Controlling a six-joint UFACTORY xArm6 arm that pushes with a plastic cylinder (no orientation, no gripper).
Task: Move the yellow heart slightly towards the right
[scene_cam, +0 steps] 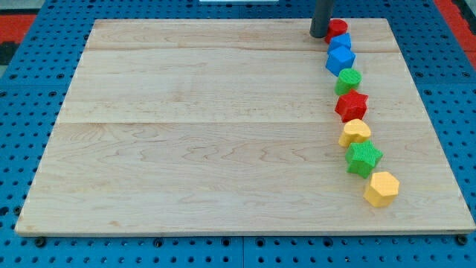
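Observation:
The yellow heart [355, 132] lies at the view's right side of the wooden board [186, 134], in a curved column of blocks. Above it are a red star [351, 105], a green block [348, 79], a blue cube [341, 59], a second blue block [342, 41] and a red block [338, 29]. Below the heart are a green star [363, 158] and a yellow hexagon [382, 188]. My tip [319, 34] is at the view's top, touching the left of the red block, far above the yellow heart.
The board rests on a blue pegboard [30, 112] that surrounds it on all sides. Red patches show at the view's top corners [15, 22].

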